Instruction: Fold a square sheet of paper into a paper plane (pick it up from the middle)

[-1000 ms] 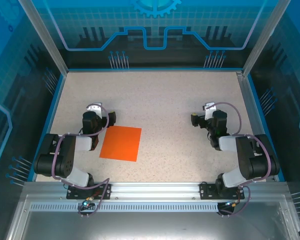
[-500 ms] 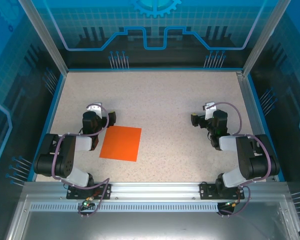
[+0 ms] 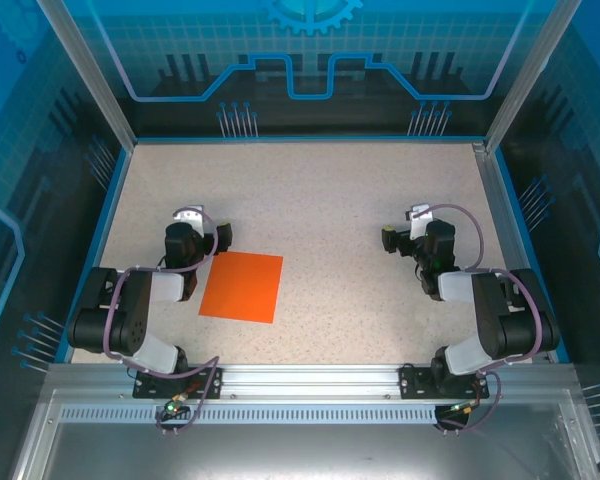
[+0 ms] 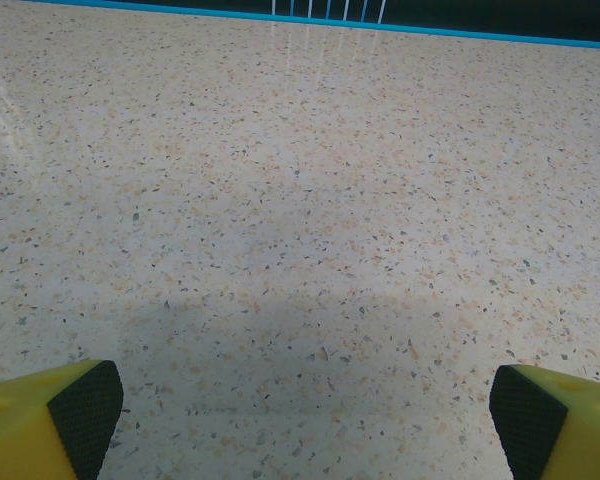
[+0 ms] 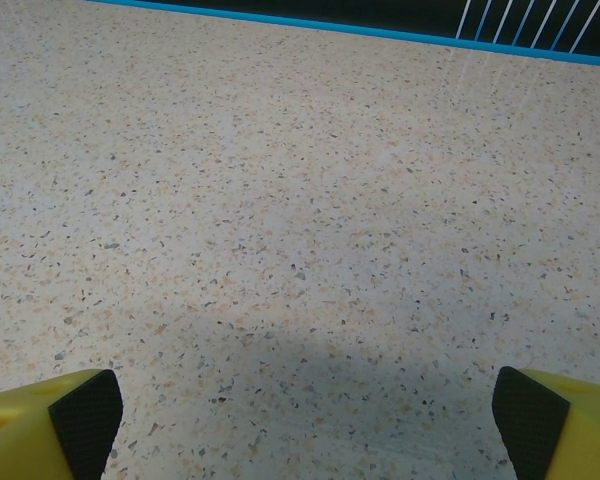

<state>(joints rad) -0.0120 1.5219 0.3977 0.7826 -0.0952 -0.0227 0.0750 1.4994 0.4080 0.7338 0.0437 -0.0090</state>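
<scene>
Worktop [image 3: 320, 200]: we see a pale speckled slab, smooth and slightly glossy, ringed by a blue border.

Left arm [image 3: 130, 310]: it is folded back at the near left, with its wrist reaching away from us alongside the paper.

Right arm [image 3: 490, 320]: it is folded the same way at the near right, well apart from the paper.

Square sheet of paper [image 3: 242, 286]: bright orange and unfolded, it lies flat on the worktop in the near-left part. It sits just beside the left arm's forearm, on that arm's right.

Left end effector [image 4: 305, 405]: released, jaws spread wide and grasping nothing. It sits low over bare worktop, near the sheet's far left corner. In its own wrist view the yellow fingers with black pads [image 4: 85, 400] stand at the two lower corners.

Right end effector [image 5: 308, 408]: released as well, jaws wide over bare speckled surface and holding nothing.

Stage: we judge the task not yet begun, since the sheet carries no crease.

Handling: we expect the paper to be very light, thin and limp, and quick to take an unwanted crease. Lying flush on a smooth surface, it offers no raised edge and may slide when pushed.

Where to hold: we would go for the middle, as the task asks. Both pads would press down there and draw together to raise a small ridge to pinch.
</scene>
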